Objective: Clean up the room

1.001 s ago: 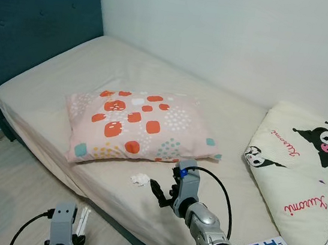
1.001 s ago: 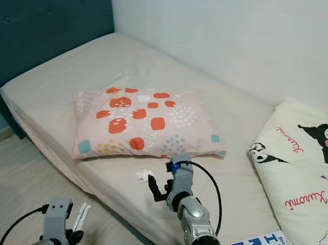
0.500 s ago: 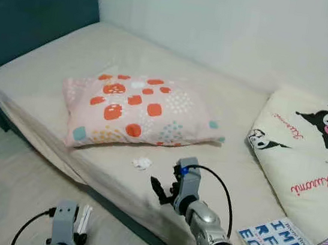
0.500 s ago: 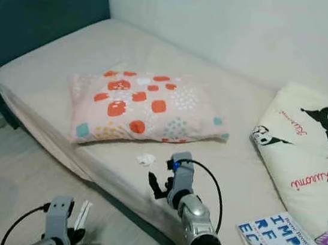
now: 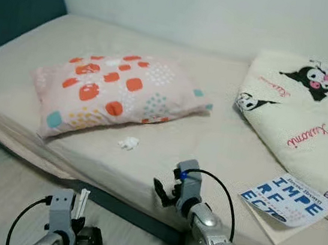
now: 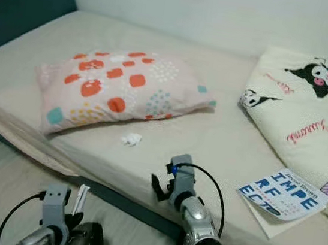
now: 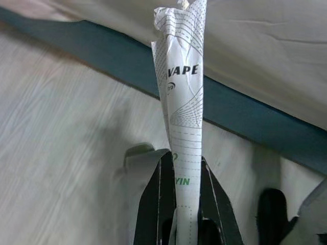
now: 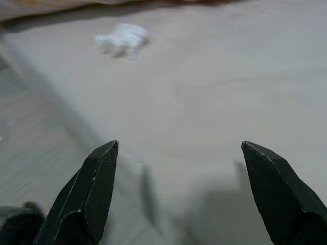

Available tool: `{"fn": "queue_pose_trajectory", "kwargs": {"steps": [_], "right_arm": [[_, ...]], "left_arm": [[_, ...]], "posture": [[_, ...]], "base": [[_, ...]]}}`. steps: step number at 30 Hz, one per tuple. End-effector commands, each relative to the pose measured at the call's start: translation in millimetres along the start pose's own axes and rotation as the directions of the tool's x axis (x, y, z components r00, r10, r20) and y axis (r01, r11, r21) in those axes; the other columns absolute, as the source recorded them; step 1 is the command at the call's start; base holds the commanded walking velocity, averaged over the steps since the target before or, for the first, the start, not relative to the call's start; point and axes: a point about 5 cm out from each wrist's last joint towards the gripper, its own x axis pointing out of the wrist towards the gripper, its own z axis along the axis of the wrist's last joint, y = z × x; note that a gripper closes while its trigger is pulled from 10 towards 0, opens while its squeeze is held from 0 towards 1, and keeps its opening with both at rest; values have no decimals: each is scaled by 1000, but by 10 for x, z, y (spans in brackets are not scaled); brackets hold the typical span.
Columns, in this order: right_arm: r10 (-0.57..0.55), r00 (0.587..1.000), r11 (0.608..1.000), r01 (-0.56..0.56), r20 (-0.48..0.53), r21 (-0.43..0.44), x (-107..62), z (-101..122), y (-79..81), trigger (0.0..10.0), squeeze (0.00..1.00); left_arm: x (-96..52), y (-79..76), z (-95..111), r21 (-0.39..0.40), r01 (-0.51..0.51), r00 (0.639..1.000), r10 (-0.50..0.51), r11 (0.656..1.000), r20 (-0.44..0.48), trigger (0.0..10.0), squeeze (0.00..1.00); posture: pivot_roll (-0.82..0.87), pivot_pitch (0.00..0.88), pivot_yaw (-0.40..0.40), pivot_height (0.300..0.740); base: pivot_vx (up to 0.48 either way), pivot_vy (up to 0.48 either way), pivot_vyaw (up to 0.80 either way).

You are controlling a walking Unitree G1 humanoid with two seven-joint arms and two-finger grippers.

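Reaching for: the crumpled white tissue [image 5: 128, 143], which lies on the bed sheet [image 5: 227, 149] just near of the patterned pillow [image 5: 110, 91], close to the mattress's near edge.
Right gripper: the right gripper [image 5: 164, 193] hangs over the near edge of the bed, fingers spread wide and holding nothing; in the right wrist view the tissue [image 8: 121, 39] sits far of the two black fingertips [image 8: 92, 189] and off toward one of them, not between them.
Left gripper: the left gripper [image 7: 184, 204] is low beside the bed over the wooden floor [image 7: 61, 132], clenched on a rolled printed paper wrapper [image 7: 184, 102] that stands up between its fingers.
Step in hand: my guess is that the free arm is lining up on the tissue while the other one carries the litter it already has.
Doing it well: I would bring the open fingers farther onto the mattress and to the left until the tissue sits squarely between them, then come down lightly, since the sheet is soft and a hard press would likely bunch the fabric into the grip.
Watch for: the pillow's near edge lies just beside the tissue, so a low, shallow approach from the near side looks safer than a sweep.
Elsewhere: a cartoon-print blanket [image 5: 298, 110] lies at the far right, with a blue-lettered booklet [image 5: 287, 200] just near of it; both are well apart from the tissue.
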Motion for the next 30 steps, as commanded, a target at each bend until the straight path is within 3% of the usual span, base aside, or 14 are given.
{"fn": "queue_pose_trajectory", "kwargs": {"steps": [1,9,12,15,16,17,20,21,28,30], "right_arm": [[4,1000,1000,-4,24,9,44,73,29,10000,0],[51,992,998,-54,115,19,205,432,83,10000,0],[87,981,996,-88,171,0,313,708,150,10000,0],[96,978,995,-96,184,-8,370,858,170,10000,0],[97,975,995,-94,199,-22,395,948,177,10000,0],[97,975,995,-94,199,-22,395,948,177,10000,0],[91,969,996,-85,230,-36,423,1106,157,10000,0],[85,966,996,-76,245,-46,440,1219,132,10000,0],[115,956,991,-90,269,-103,479,1420,186,10000,0],[115,956,991,-90,269,-103,479,1420,186,10000,0]], "left_arm": [[-147,48,-394,-26,-8,990,4,1000,-143,10000,0],[-319,236,-512,-3,-7,993,7,1000,-117,10000,0],[-388,307,-510,8,0,997,1,1000,-78,10000,0],[-389,308,-485,15,5,998,-4,1000,-60,10000,0],[-424,310,-501,22,15,999,-14,1000,-43,10000,0],[-424,310,-501,22,15,999,-14,1000,-43,10000,0],[-536,306,-552,39,38,999,-37,999,-8,10000,0],[-634,300,-575,51,50,999,-51,997,18,10000,0],[-853,323,-571,63,44,997,-47,997,60,10000,0],[-853,323,-571,63,44,997,-47,997,60,10000,0]], "posture": [[-33,243,14,530],[68,360,34,500],[116,424,44,486],[116,424,44,477],[147,481,55,477],[147,481,55,477],[180,531,58,477],[204,574,61,477],[236,651,65,477],[236,651,65,477]], "base": [[0,0,0],[0,0,0],[0,0,0],[0,0,0],[0,0,0],[0,0,0],[0,0,0],[0,0,0],[0,0,0],[0,0,0]]}}
